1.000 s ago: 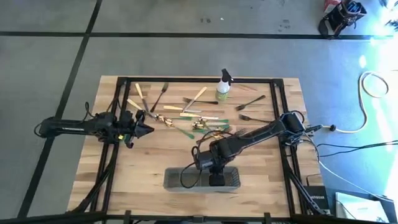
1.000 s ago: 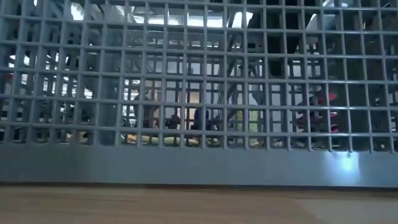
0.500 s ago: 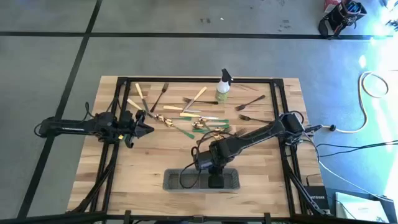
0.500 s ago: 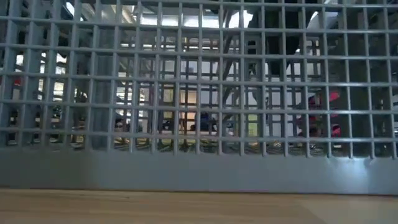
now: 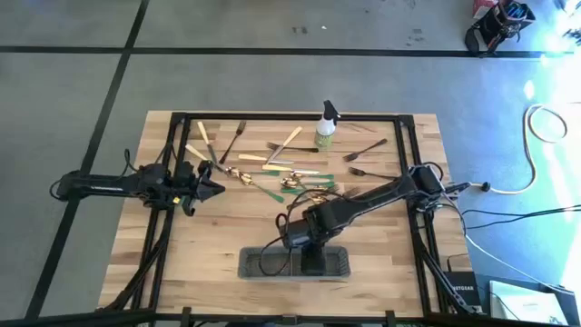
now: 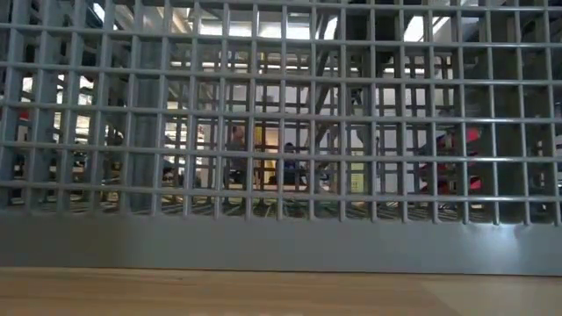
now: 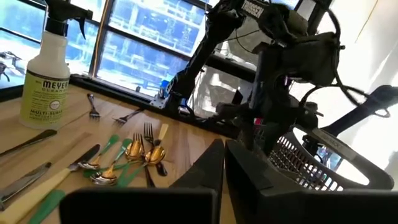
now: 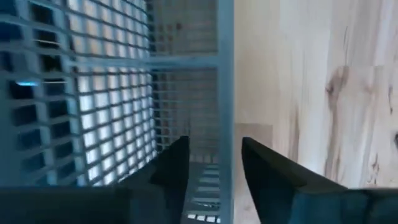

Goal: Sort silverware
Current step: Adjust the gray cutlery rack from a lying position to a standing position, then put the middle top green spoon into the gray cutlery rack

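The silverware (image 5: 272,173) lies scattered on the far half of the wooden table: forks, knives and spoons, some with cream or green handles (image 7: 124,155). The grey wire-mesh caddy (image 5: 263,263) stands near the table's near edge and fills the low view (image 6: 281,237). My right gripper (image 5: 313,261) is open at the caddy's right part. It points down, with one finger (image 8: 174,168) inside the caddy and the other (image 8: 267,168) outside. The caddy's wall (image 8: 225,93) runs between them with a gap on each side. My left gripper (image 5: 216,188) is shut with nothing in it, level at the table's left, pointing toward the silverware.
A spray bottle (image 5: 325,127) stands at the far edge, behind the silverware. Black frame rails (image 5: 154,236) run along the table's left and right sides. Bare wood (image 5: 227,227) lies between the silverware and the caddy.
The caddy has shifted a little toward the table's near edge. In the low view it is still slightly tilted. My right gripper has moved the same way with it.
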You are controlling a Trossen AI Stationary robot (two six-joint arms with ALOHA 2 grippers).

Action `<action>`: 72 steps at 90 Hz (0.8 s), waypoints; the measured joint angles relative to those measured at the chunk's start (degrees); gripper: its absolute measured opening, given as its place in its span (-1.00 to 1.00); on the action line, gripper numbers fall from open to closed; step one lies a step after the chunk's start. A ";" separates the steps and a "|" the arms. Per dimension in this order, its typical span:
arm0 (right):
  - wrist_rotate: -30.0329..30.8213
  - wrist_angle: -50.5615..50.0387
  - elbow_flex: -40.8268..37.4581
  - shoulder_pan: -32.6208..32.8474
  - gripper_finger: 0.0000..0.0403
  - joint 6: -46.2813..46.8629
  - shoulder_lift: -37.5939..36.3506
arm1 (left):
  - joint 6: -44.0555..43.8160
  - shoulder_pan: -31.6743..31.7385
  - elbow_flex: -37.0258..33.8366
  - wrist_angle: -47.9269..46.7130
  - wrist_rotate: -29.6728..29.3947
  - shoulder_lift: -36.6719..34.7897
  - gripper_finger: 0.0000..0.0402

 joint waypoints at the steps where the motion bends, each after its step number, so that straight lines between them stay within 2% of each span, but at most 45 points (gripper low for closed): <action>1: 0.00 -0.13 0.28 0.00 -0.29 -0.20 0.00 | 0.01 0.00 0.00 0.00 0.00 0.00 -1.00; 18: -0.01 -1.76 3.50 0.00 -0.17 -1.98 0.00 | 0.50 0.00 0.00 -0.96 -0.01 0.00 -1.00; 36: 0.69 -5.73 9.16 0.40 -0.12 -5.15 -1.00 | 1.38 0.00 0.00 -3.51 -1.40 0.02 -1.00; 45: 4.33 -4.81 11.54 0.87 -0.12 -8.05 -3.42 | 1.80 0.00 0.00 -4.16 -1.83 0.02 -1.00; 52: 9.49 -4.50 12.46 1.18 -0.12 -10.84 -5.01 | 2.17 0.00 0.00 -4.35 -1.81 0.02 -1.00; 65: 22.18 -4.28 10.80 0.34 -0.12 -16.45 -7.54 | 3.10 0.00 0.00 -4.68 -1.81 0.02 -1.00; 72: 24.82 -3.87 8.94 -1.68 -0.12 -19.96 -8.41 | 3.02 0.00 0.00 -4.69 -1.81 0.00 -1.00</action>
